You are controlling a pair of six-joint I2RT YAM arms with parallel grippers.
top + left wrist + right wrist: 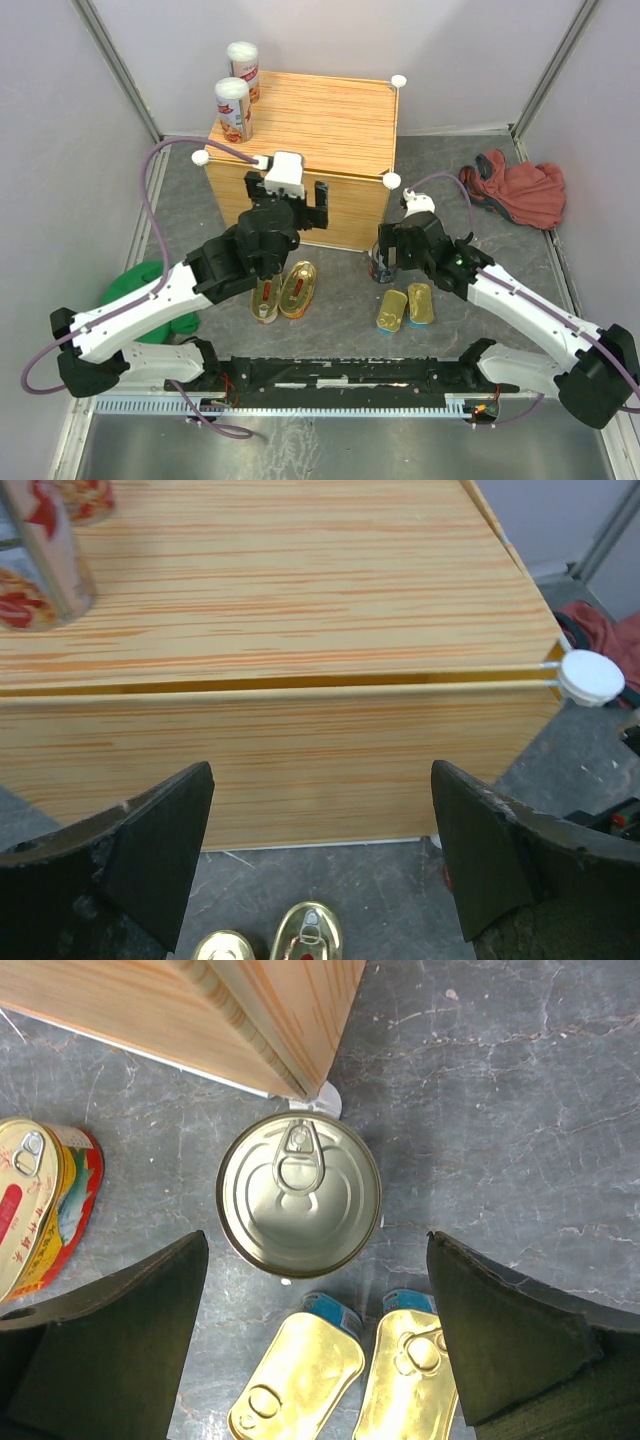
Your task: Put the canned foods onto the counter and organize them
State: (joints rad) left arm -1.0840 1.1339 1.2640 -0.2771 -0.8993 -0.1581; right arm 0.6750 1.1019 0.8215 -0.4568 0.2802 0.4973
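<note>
Black fingers of L gripper (320, 772) spread wide, holding nothing, facing front of wooden counter (320, 120). L arm (150, 300) reaches fwd, elbow bent. R gripper (316, 1242) also wide open, empty, pointing down over round tin (298, 1192) by counter's front-right corner. Two tall cans (233, 108) stand on counter's far-left corner. Oval tins (297, 288) and flat gold tins (392, 310) lie on table (450, 180) in front.

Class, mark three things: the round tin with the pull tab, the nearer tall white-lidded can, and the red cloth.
round tin (298, 1195): right wrist view, centre of its lid.
nearer tall can (235, 112): top external view, its label side.
red cloth (520, 192): top external view, its middle.
</note>
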